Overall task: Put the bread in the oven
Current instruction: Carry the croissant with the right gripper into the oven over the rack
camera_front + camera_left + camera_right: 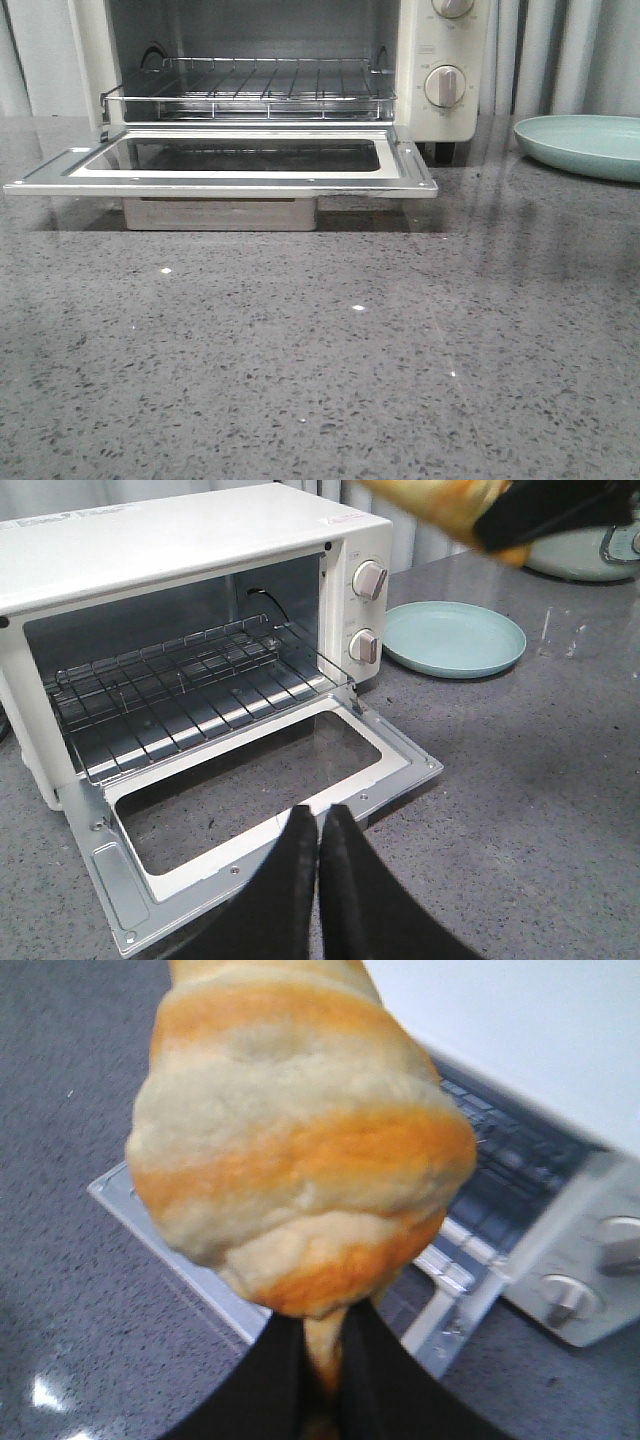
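The bread, golden-orange with cream stripes, fills the right wrist view. My right gripper is shut on its tapered end and holds it in the air above the oven's open drop door. It also shows in the left wrist view, high above the counter, gripped by the black fingers. The cream-white oven stands at the back with its door down flat and its wire rack bare. My left gripper is shut and empty, in front of the door's edge. Neither gripper shows in the front view.
A pale teal plate lies on the grey speckled counter to the right of the oven; it also shows in the left wrist view. A white appliance stands behind the plate. Two round knobs are on the oven's right panel.
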Controlling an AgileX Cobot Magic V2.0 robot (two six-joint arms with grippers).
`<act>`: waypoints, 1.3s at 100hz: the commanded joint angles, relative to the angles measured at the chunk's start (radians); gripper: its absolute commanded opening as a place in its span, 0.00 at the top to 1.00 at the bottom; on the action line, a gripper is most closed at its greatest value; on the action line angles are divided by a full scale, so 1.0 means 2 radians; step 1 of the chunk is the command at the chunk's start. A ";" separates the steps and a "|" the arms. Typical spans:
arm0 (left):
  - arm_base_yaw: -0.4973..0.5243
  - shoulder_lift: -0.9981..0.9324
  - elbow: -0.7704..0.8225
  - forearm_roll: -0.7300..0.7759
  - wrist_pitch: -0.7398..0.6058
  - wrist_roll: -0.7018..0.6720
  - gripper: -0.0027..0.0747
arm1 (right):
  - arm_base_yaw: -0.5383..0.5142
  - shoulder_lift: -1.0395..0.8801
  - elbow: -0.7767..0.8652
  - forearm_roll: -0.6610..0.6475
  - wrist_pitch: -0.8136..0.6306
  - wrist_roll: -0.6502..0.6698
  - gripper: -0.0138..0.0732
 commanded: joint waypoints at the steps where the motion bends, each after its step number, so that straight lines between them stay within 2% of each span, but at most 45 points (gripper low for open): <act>1: -0.006 0.001 -0.013 -0.005 -0.041 -0.001 0.99 | 0.016 0.027 -0.013 -0.015 -0.047 -0.004 0.92; 24: -0.006 0.000 -0.013 -0.005 -0.036 -0.001 0.99 | 0.006 0.123 -0.013 -0.029 -0.082 0.005 0.92; 41: -0.006 -0.001 -0.013 -0.005 -0.029 -0.001 0.99 | -0.003 0.161 -0.047 -0.049 -0.108 0.005 0.92; 54: -0.006 -0.001 -0.013 -0.005 -0.027 -0.001 0.99 | -0.015 0.193 -0.087 -0.080 -0.108 0.005 0.92; 76: -0.006 -0.001 -0.013 -0.005 -0.027 -0.001 0.99 | -0.045 0.237 -0.143 -0.086 -0.096 0.005 0.92; 100: -0.006 -0.001 -0.013 -0.005 -0.027 -0.001 0.99 | -0.063 0.262 -0.150 -0.086 -0.101 0.005 0.91; 109: -0.006 -0.001 -0.013 -0.005 -0.027 -0.001 0.99 | -0.063 0.265 -0.150 -0.086 -0.106 0.005 0.78; 114: -0.006 -0.001 -0.013 -0.005 -0.027 -0.001 0.99 | -0.063 0.266 -0.150 -0.086 -0.113 0.005 0.66; 124: -0.006 -0.001 -0.013 -0.004 -0.027 -0.001 0.99 | -0.063 0.266 -0.150 -0.086 -0.125 0.005 0.33; 130: -0.006 -0.001 -0.013 0.000 -0.028 -0.001 0.99 | -0.063 0.266 -0.151 -0.086 -0.130 0.005 0.22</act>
